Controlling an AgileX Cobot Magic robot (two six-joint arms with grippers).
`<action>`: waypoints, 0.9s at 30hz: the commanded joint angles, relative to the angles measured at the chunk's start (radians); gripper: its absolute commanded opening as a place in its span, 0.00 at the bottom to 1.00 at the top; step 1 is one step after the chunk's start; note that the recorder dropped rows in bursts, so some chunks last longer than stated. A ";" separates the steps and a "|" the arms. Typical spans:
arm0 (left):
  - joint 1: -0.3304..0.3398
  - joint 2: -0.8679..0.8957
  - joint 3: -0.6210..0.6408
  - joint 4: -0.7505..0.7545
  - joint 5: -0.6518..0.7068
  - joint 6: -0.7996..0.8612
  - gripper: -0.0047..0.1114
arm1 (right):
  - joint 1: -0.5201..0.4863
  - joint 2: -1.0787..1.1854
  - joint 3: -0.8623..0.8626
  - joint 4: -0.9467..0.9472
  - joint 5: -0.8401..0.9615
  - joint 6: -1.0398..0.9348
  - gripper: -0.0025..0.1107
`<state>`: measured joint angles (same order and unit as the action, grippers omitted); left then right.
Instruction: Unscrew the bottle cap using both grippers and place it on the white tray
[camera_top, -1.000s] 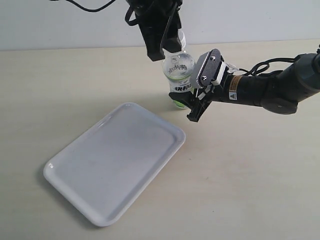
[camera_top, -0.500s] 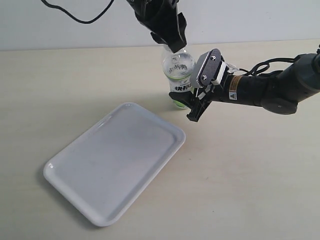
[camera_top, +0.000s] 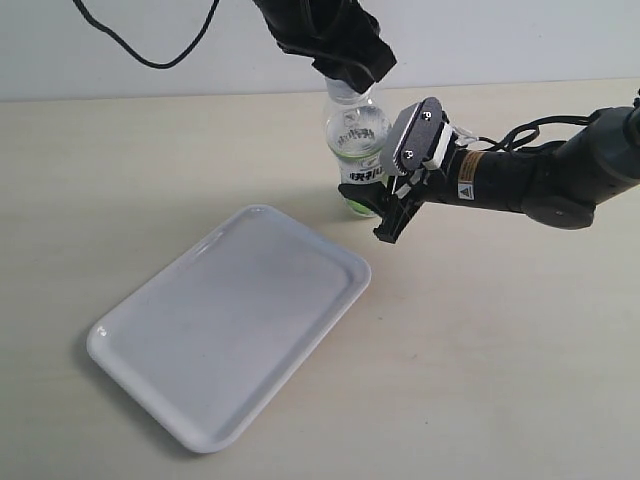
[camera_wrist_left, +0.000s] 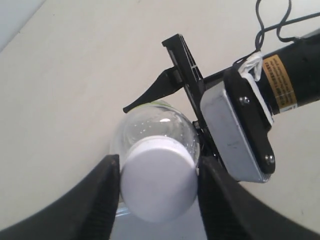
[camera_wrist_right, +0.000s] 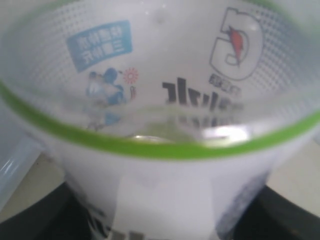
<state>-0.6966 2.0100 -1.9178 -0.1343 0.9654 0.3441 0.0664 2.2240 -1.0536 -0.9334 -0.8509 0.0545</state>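
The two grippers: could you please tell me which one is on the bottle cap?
The left gripper, all black and above, pinches the bottle cap; the right gripper, with the grey block, clamps the bottle.

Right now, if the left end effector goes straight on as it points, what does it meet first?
The cap, already between its fingers. Going further, the left end effector would likely hit the shoulder of the bottle; depth unclear.

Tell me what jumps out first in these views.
A clear bottle stands upright, gripped at its label by the right gripper from the side. The left gripper pinches its white cap from above. A big white tray lies empty nearer the camera.
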 joint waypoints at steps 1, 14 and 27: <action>-0.003 0.003 -0.001 -0.014 0.019 -0.039 0.04 | -0.003 -0.012 0.000 0.015 0.027 -0.001 0.02; -0.003 0.003 -0.001 -0.014 0.001 0.052 0.70 | -0.003 -0.012 0.000 0.015 0.036 -0.001 0.02; -0.003 0.001 -0.001 -0.010 -0.007 0.663 0.72 | -0.003 -0.012 0.000 0.015 0.036 -0.001 0.02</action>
<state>-0.6983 2.0100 -1.9178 -0.1382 0.9695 0.8495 0.0664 2.2240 -1.0536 -0.9198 -0.8424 0.0585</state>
